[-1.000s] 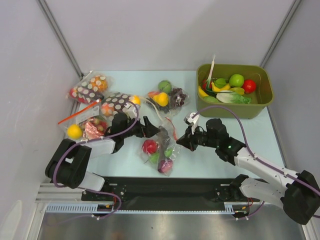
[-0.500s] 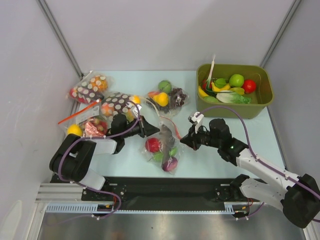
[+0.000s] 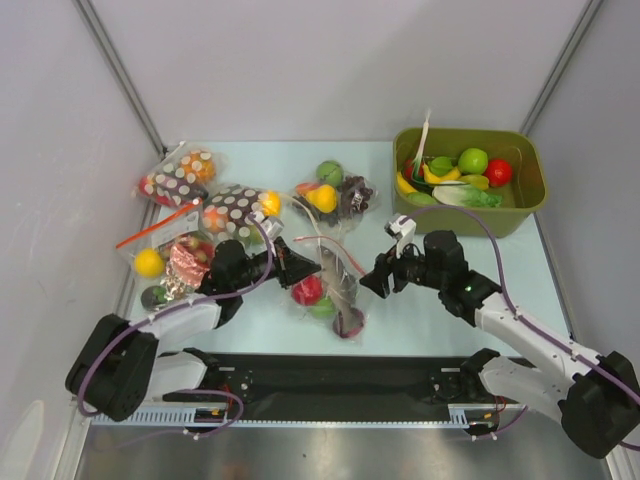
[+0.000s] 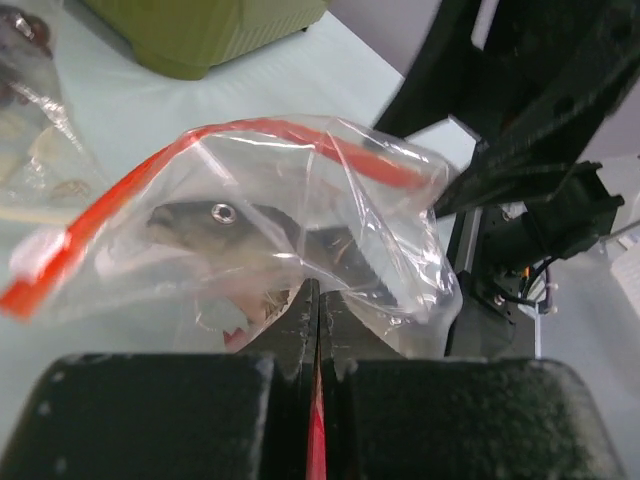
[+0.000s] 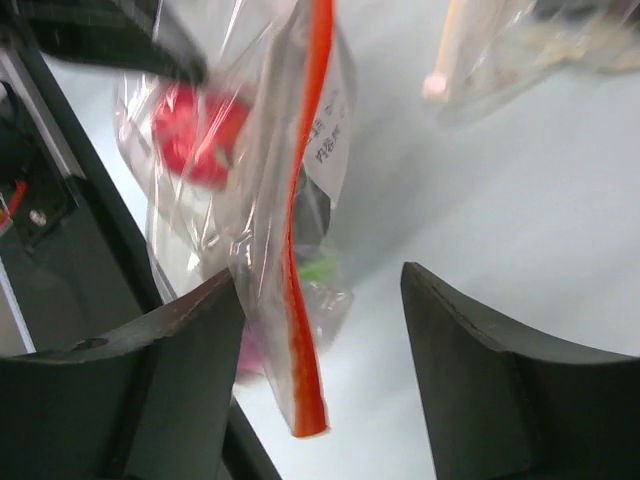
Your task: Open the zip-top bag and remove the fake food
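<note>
The zip-top bag (image 3: 338, 292) lies at the table's front middle, its red zip strip (image 4: 250, 128) arched open. Inside it I see fake food: a red ball (image 3: 308, 290), a green piece (image 3: 322, 308), a purple piece (image 3: 350, 322) and a grey fish (image 4: 225, 225). My left gripper (image 3: 298, 268) is shut on the bag's left lip, and the red strip arches beyond its closed jaws (image 4: 317, 292). My right gripper (image 3: 373, 280) is open just right of the bag. In the right wrist view the loose end of the strip (image 5: 300, 330) hangs between the spread fingers (image 5: 318, 280), touching neither.
A green bin (image 3: 480, 222) holding toy fruit and vegetables stands at the back right. Two brown dotted bags (image 3: 232, 208) (image 3: 180, 175), a bag with a yellow ball (image 3: 165, 262) and a bag with a green ball and grapes (image 3: 335, 190) lie left and behind.
My left gripper shut on the bag's left lip and lifted it. My right gripper opened, let go of the zip strip and backed off to the right. The bag's mouth has spread.
</note>
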You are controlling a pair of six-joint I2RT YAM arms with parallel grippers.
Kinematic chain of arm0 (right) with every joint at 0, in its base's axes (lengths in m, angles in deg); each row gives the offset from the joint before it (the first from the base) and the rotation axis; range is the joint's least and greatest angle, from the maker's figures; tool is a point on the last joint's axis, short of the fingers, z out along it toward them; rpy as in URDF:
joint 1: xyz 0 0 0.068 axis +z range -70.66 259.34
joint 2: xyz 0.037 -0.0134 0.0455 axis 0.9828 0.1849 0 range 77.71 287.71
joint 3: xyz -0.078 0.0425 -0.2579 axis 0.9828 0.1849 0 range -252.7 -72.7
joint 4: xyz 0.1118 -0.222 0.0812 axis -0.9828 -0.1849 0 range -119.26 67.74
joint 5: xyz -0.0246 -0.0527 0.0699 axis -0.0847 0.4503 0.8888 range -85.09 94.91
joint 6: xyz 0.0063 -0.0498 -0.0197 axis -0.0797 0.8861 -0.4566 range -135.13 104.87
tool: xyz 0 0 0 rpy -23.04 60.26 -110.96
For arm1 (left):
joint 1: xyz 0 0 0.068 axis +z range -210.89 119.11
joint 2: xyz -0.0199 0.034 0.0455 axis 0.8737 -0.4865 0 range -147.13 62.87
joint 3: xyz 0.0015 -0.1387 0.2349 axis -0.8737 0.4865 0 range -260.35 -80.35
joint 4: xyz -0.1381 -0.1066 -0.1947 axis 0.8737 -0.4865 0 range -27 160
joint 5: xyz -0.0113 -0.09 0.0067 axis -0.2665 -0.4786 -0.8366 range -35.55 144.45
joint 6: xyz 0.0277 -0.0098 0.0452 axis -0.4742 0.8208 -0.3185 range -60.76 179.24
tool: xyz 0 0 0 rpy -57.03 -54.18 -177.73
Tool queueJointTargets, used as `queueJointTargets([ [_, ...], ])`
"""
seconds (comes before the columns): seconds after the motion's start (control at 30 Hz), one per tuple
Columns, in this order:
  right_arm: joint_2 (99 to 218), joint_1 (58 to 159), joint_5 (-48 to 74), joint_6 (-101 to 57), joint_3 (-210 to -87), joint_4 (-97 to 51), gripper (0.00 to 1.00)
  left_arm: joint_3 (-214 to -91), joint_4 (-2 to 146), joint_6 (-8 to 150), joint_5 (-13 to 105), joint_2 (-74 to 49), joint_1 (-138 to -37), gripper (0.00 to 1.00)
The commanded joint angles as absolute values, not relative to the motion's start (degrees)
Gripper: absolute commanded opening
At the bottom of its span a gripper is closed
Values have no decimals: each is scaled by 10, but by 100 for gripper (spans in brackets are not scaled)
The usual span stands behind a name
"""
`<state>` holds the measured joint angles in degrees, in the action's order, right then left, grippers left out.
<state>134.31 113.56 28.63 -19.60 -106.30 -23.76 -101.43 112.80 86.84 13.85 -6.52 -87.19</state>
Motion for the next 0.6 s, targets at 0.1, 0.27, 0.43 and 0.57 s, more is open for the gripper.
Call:
queueJointTargets([
  [0.1, 1303, 1067, 393, -210, -1137, -210, 77, -1014, 1061, 772, 184, 20, -925, 0],
  [0.27, 1311, 1001, 537, -259, -1164, -144, 80, -1012, 1038, 763, 217, 45, -940, 0],
  [0.43, 1332, 992, 573, -264, -1178, -145, 82, -1012, 1036, 762, 222, 63, -943, 0],
  [0.57, 1368, 993, 587, -285, -1165, -108, 82, -1009, 1037, 757, 217, 79, -954, 0],
])
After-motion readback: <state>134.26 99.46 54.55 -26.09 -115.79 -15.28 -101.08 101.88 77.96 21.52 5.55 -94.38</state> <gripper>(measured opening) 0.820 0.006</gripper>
